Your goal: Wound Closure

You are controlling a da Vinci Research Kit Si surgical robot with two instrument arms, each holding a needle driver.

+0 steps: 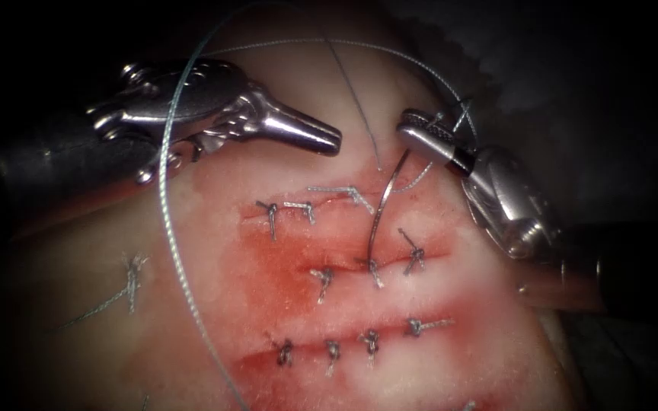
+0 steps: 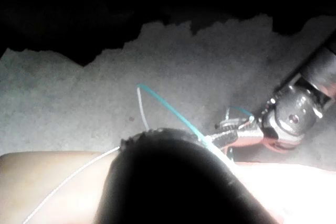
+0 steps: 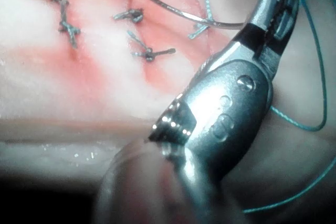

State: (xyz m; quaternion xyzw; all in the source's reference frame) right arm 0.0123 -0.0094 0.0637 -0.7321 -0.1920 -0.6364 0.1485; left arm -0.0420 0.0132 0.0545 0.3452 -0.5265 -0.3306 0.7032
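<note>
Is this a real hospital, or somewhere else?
Probably a practice bench, not a hospital. A pale slab of pork tissue carries rows of knotted grey stitches. The right silver metal gripper holds a thin curved steel needle; the left silver gripper holds nothing.

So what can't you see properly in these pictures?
- Curved steel needle: endoscope view, its tip, hard to tell from the dark stitch behind it.
- Thin blue-grey thread: endoscope view, cut off by the edge.
- Left silver tool: left wrist view, lost behind a dark blur.
</note>
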